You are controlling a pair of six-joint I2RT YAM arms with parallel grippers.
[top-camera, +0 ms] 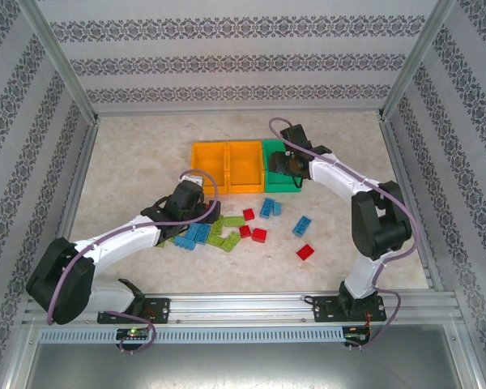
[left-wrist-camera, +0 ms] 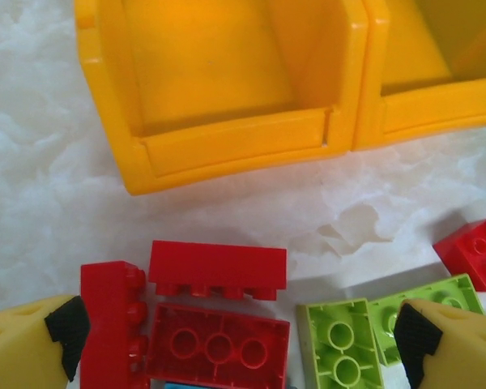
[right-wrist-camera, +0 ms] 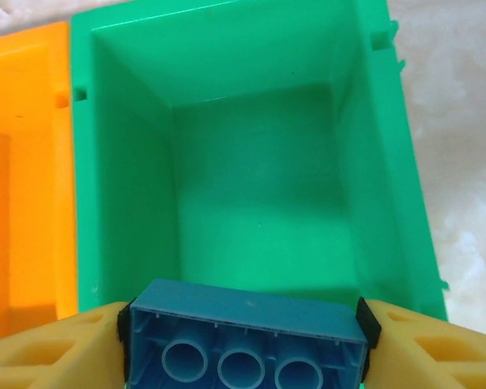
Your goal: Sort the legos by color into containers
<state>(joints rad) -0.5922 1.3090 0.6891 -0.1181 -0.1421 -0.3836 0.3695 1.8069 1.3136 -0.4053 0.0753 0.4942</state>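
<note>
The containers (top-camera: 227, 144) are 3 open-topped bins joined in a row at the middle of the table (top-camera: 130, 178). 2 are orange-yellow, and the green bin (top-camera: 274, 186) is at the right end. The legos (top-camera: 219, 228) lie scattered on the table just in front of the row. They are small glossy studded bricks in red, blue and lime green, some square and some oblong. 1 square red brick (top-camera: 305, 252) sits apart to the right.

The right end effector (right-wrist-camera: 243, 340) is clenched on a blue brick (right-wrist-camera: 243, 312), gripping this oblong piece by its short ends. The brick's hollow underside, with 3 round tubes, faces the wrist camera. It hangs over the middle of the green bin.

The left end effector (left-wrist-camera: 239, 348) is released, its fingers spread wide and low over the pile. Between them lie 3 red oblong bricks (left-wrist-camera: 217, 267): 1 on its side, 1 underside up, and 1 on edge at the left pad, though I cannot tell if it touches. 2 lime green bricks (left-wrist-camera: 336, 348) sit by the right pad.
</note>
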